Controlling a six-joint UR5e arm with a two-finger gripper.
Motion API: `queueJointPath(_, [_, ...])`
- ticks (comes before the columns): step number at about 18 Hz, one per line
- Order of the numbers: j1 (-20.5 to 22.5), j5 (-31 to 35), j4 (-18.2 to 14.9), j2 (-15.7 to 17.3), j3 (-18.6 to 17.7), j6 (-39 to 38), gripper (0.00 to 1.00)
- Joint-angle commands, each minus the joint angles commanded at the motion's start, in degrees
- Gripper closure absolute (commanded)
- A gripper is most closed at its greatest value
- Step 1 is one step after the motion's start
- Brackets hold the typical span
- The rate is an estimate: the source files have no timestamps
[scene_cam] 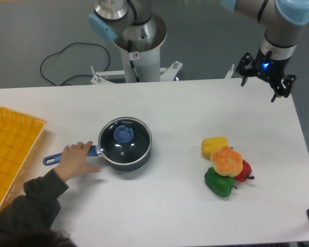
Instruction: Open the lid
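The lid (125, 138) sits closed on the dark-blue saucepan (124, 163), left of the middle of the white desk (165, 108). A short line of white writing runs along the glass near its far rim, too small to read. The blue knob (124, 134) stands at the centre of the glass.

A person's hand (75, 158) rests on the saucepan's long blue handle (52, 159), covering its middle part, with a dark sleeve (31, 203) coming in from the lower left corner.

The pincer (265, 81) hangs over the far right edge of the desk, well apart from the lid, with a blue light glowing on its wrist; its fingers are spread and grasp nothing.

On the arm's pale base column (139, 56) behind the desk is a small round red-and-white sticker, its mark not legible. A black cable (67, 56) loops on the grey floor beside it.

4 peppers (225, 165) cluster on the right side of the desk: yellow, orange, red and green, touching each other. A yellow mesh tray (10, 154) lies at the left edge.
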Motion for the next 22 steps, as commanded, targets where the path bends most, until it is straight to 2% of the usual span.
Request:
queueJointPath(7, [-0.9,0.0,0.0,0.3,0.0,-0.7,0.0])
queueJointPath(13, [-5.9,0.3,0.3,0.8,0.2,-7.7,0.0])
queueJointPath(20, [-8.9,1.0,0.0,0.6,0.4,-12.3,0.0])
queueJointPath(22, [-9.7,1.1,0.1,0.9,-1.0,-13.1,0.0])
